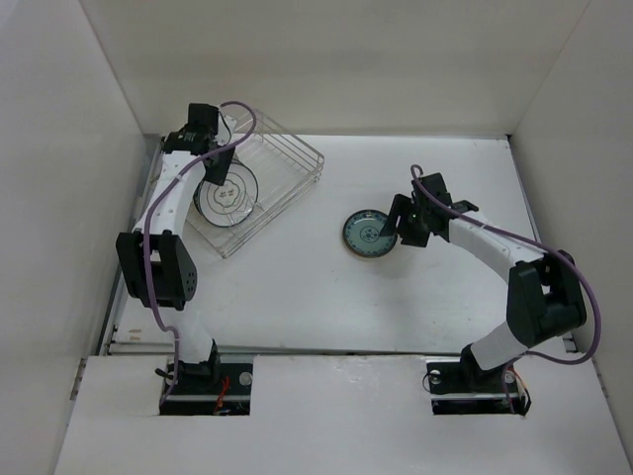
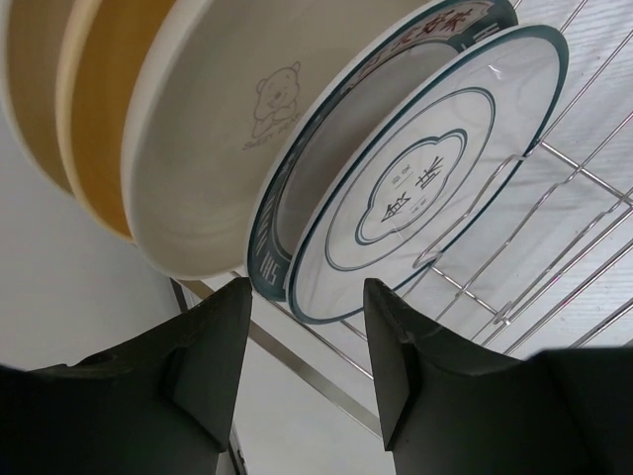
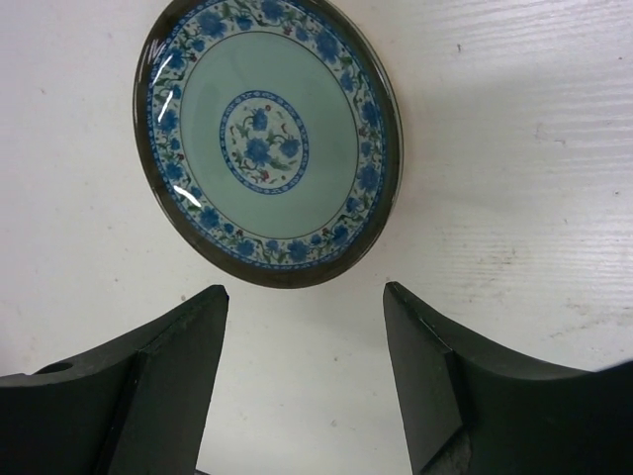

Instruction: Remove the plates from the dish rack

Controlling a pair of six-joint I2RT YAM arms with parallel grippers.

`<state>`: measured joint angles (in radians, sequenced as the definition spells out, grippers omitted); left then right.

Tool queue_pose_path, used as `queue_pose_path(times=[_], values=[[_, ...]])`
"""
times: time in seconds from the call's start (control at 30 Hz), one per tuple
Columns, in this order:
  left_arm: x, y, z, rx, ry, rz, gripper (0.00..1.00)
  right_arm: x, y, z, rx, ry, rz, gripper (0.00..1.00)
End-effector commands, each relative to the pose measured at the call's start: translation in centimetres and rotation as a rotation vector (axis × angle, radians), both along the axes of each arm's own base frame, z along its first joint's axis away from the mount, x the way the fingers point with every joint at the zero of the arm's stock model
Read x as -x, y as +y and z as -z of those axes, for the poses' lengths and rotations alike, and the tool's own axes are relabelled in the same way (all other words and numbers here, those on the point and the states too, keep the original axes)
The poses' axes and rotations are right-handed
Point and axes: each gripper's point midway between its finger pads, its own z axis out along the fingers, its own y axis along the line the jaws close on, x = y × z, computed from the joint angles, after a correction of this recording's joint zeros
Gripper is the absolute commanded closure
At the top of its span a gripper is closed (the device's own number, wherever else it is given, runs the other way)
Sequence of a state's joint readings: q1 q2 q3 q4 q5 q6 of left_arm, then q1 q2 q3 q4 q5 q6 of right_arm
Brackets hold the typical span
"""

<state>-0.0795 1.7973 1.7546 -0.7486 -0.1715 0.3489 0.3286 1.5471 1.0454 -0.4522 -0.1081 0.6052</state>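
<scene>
The dish rack is a silver wire basket at the back left, seen up close as wire bars. Several plates stand on edge in it: a white one with a dark rim in front, a second white patterned one, a cream one with a bear print, and tan ones behind. My left gripper is open just short of the front plate's lower rim, holding nothing. A teal patterned plate lies flat on the table. My right gripper is open right beside it, apart from its rim.
White walls close in the table on the left, back and right. The rack sits angled near the left wall. The left arm reaches along that wall to the rack.
</scene>
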Motion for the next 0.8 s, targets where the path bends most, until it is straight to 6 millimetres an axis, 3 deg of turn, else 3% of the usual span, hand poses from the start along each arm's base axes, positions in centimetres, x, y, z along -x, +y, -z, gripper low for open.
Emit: queue_pose_path(times=[0.0, 0.17, 0.5, 0.6, 0.63, 0.67, 0.77], values=[[-0.2, 0.2, -0.4, 0.034, -0.004, -0.030, 0.54, -0.7, 1.0, -1.0, -0.030, -0.053, -0.034, 0.30], [-0.6, 0.3, 0.2, 0.068, 0.006, -0.023, 0.59, -1.0, 1.1, -2.2, -0.040, -0.083, -0.034, 0.30], [-0.8, -1.4, 3.4, 0.169, 0.101, 0.011, 0.66, -0.6, 1.1, -2.9, -0.053, -0.100, -0.040, 0.30], [-0.7, -1.8, 3.6, 0.190, 0.137, 0.011, 0.80, -0.3, 1.0, -3.2, -0.056, -0.107, -0.040, 0.30], [-0.4, -1.3, 3.6, 0.190, 0.145, -0.001, 0.94, -0.3, 1.0, -3.2, -0.056, -0.107, -0.040, 0.30], [-0.4, -1.3, 3.3, 0.197, 0.143, -0.011, 1.00, -0.2, 1.0, -3.4, -0.056, -0.107, -0.040, 0.30], [0.0, -1.6, 0.8, 0.212, 0.098, 0.003, 1.00, -0.1, 1.0, -3.7, -0.059, -0.116, -0.040, 0.30]])
